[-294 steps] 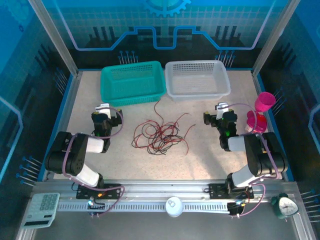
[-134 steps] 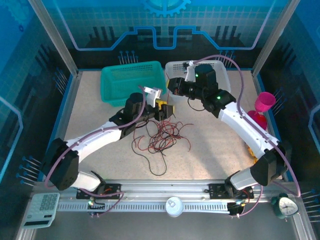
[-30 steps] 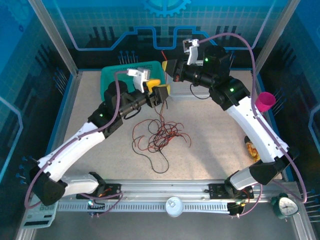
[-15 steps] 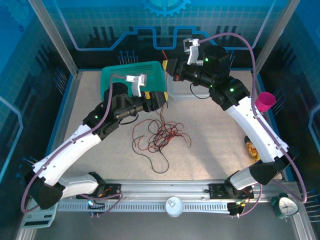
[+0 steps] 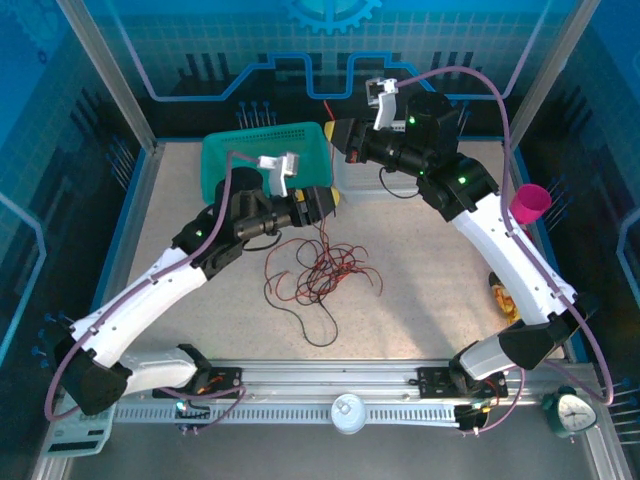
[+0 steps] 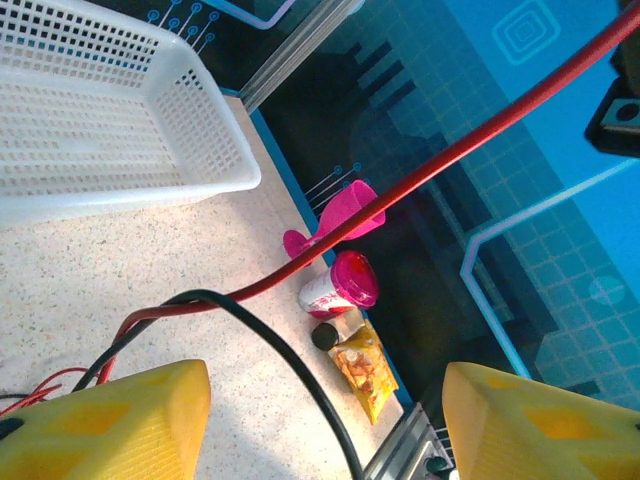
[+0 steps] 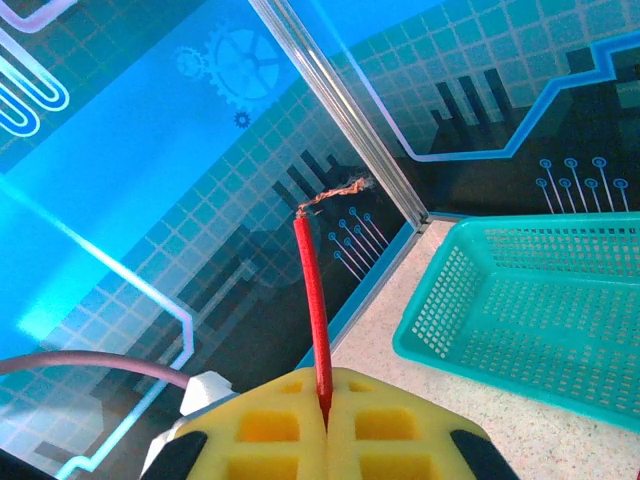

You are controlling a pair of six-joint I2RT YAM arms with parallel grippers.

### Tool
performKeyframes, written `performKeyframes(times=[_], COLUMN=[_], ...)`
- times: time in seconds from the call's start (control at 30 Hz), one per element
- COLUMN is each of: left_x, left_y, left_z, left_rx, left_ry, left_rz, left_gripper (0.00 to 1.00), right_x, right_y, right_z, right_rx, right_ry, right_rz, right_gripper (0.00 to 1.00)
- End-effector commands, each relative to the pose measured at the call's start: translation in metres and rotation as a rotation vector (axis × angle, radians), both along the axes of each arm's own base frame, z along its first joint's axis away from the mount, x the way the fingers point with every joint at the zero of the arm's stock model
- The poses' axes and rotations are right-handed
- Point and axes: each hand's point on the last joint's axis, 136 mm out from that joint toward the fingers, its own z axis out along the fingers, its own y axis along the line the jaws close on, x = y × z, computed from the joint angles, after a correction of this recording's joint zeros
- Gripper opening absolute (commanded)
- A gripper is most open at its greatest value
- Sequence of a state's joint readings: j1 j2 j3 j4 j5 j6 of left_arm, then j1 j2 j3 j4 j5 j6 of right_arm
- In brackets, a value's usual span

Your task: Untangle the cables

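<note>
The cables (image 5: 320, 275) lie in a loose red and black tangle on the table's middle. One red cable (image 7: 312, 300) rises from the heap to my right gripper (image 5: 338, 132), which is shut on it high above the baskets; its frayed end sticks out past the yellow pads (image 7: 400, 430). My left gripper (image 5: 325, 197) hovers above the tangle's far side, open. In the left wrist view, the taut red cable (image 6: 440, 160) crosses ahead and a black cable (image 6: 300, 370) loops down between the wide-apart yellow fingers (image 6: 100, 420) without being touched.
A teal basket (image 5: 262, 160) and a white basket (image 6: 100, 130) stand at the back. At the right edge are a pink cup (image 5: 528, 203), a pink-lidded tub (image 6: 340, 285) and a snack packet (image 6: 365, 370). Blue and black patterned walls enclose the table.
My left gripper has risen, moved inward and turned. The right arm has moved up and inward with the red cable.
</note>
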State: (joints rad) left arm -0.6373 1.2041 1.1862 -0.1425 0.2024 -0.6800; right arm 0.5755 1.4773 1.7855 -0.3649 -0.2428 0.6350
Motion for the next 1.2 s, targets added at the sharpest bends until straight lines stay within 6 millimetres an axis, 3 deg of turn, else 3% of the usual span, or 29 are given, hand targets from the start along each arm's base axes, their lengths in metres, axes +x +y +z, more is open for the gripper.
performKeyframes(times=[0.0, 0.17, 0.5, 0.63, 0.77, 0.9, 1.17], left_x=[-0.006, -0.009, -0.005, -0.002, 0.001, 0.003, 0.009], left_y=[0.007, 0.006, -0.016, -0.021, -0.019, -0.012, 0.019], left_z=[-0.008, -0.007, 0.001, -0.001, -0.003, 0.003, 0.037], left_rx=[0.02, 0.013, -0.012, -0.013, 0.001, 0.023, 0.064], left_ry=[0.022, 0.023, 0.008, 0.005, -0.009, -0.049, -0.173], left_rz=[0.028, 0.027, -0.016, -0.018, -0.002, 0.03, 0.122], left_gripper=[0.64, 0.64, 0.61, 0.51, 0.28, 0.0, 0.0], right_x=[-0.001, -0.001, -0.001, -0.001, 0.002, 0.011, 0.024], right_y=[0.003, 0.003, 0.004, 0.002, -0.006, -0.027, -0.095], right_z=[0.006, 0.007, 0.003, 0.0, -0.004, -0.005, 0.005], right_rx=[0.02, 0.025, 0.033, 0.025, 0.019, 0.04, 0.072], right_ry=[-0.027, -0.027, -0.015, -0.014, -0.006, 0.009, 0.005], right_rz=[0.0, 0.001, 0.002, -0.007, -0.027, -0.067, -0.212], right_gripper=[0.0, 0.0, 0.0, 0.0, 0.0, 0.0, 0.0])
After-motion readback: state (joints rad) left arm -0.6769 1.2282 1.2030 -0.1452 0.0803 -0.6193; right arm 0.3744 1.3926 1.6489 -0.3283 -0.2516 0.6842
